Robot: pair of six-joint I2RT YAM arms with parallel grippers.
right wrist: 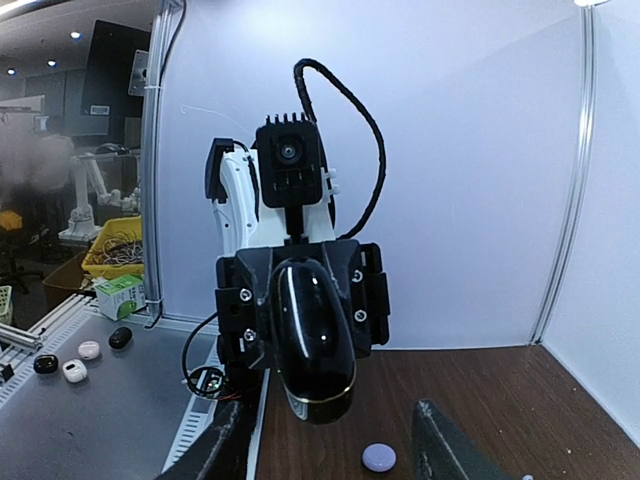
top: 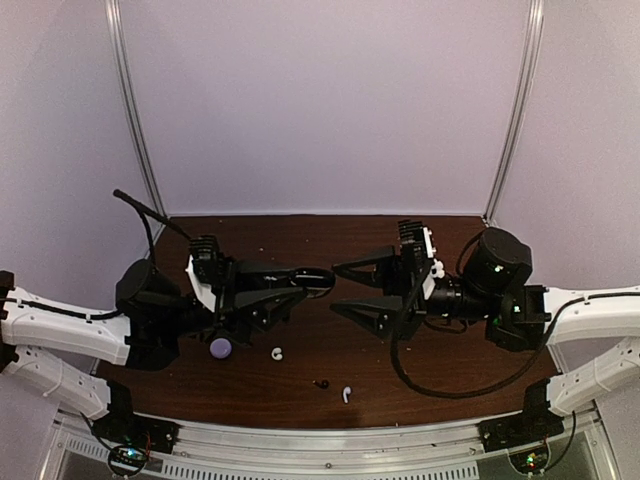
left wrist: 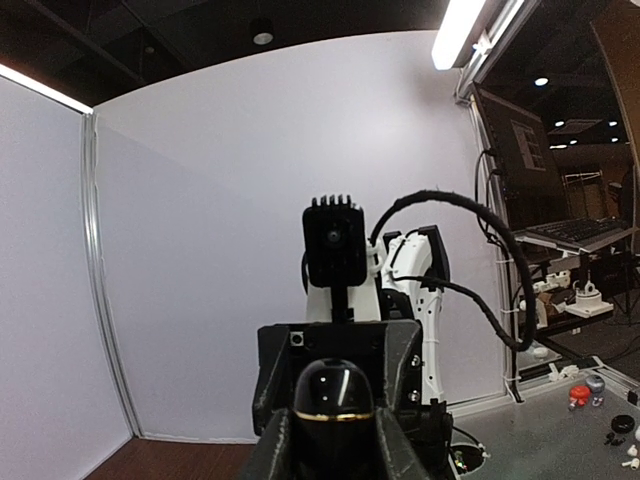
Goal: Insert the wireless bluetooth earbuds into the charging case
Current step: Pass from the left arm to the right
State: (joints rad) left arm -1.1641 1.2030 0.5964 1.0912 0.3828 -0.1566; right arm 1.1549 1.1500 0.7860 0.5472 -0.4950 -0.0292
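Note:
My left gripper is shut on a glossy black charging case with a gold rim and holds it above the table's middle. In the left wrist view the case sits between the fingers. My right gripper is open and empty, facing the case from the right; in the right wrist view the case hangs above and between its fingers. On the table lie a curled white earbud, a tiny black earbud, a white stemmed earbud and a pale lavender round piece, also in the right wrist view.
The dark wooden table is walled by white panels behind and at the sides. The right arm's black cable loops low over the table's front right. Off the table, small cases lie on a grey bench.

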